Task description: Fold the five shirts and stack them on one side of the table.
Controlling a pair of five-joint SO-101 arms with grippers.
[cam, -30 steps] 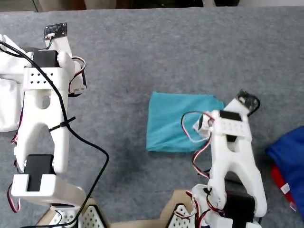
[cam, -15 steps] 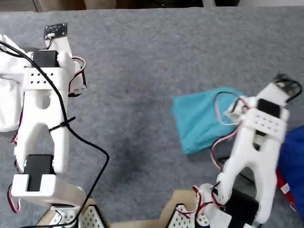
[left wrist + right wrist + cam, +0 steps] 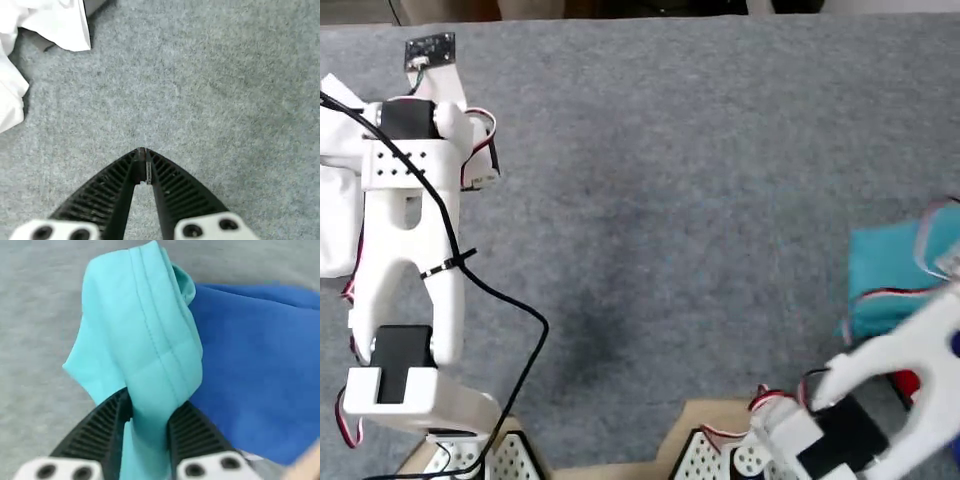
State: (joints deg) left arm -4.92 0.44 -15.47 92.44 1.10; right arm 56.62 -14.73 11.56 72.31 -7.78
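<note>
Right gripper [image 3: 152, 402] is pinching the folded teal shirt [image 3: 145, 330] by the blue shirt [image 3: 250, 365]; left gripper [image 3: 142, 152] is sitting pressed together. Lowering it flat and square before releasing is looking advisable.

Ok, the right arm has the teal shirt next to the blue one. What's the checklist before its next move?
1. Right gripper shut on teal shirt: ok.
2. Teal shirt's fold intact: cannot tell, it is bunched between the jaws.
3. Blue shirt right beside it as landing spot: ok.
4. Left gripper shut, empty, over bare table: ok.
5. White shirt folded: not ok, it lies crumpled.
</note>
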